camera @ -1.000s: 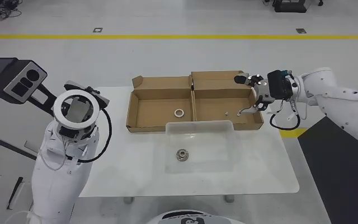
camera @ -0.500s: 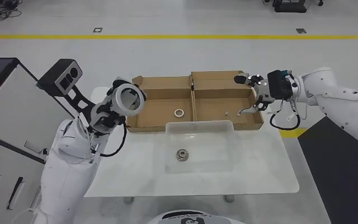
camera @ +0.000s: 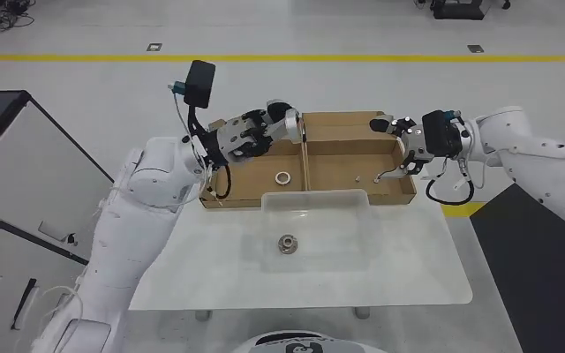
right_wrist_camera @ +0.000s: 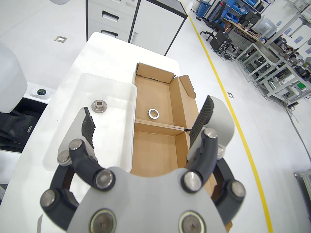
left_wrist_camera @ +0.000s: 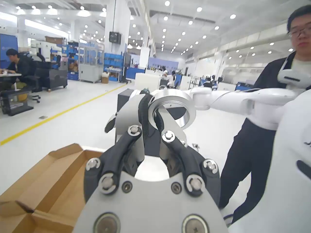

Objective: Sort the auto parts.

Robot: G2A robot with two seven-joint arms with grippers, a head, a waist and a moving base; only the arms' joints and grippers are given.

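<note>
In left gripper (left_wrist_camera: 151, 115), one large ring (left_wrist_camera: 171, 96)

Bright, even light falls from rows of round white ceiling lamps (left_wrist_camera: 167, 3). The polished silver metal ring (left_wrist_camera: 179, 96) glints. Shadows on the white table (camera: 397, 274) are faint and soft. Straight lines bow toward the wrist views' edges.

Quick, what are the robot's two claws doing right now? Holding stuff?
Left gripper: shut on a big metal ring.
Right gripper: open, holding nothing.
</note>
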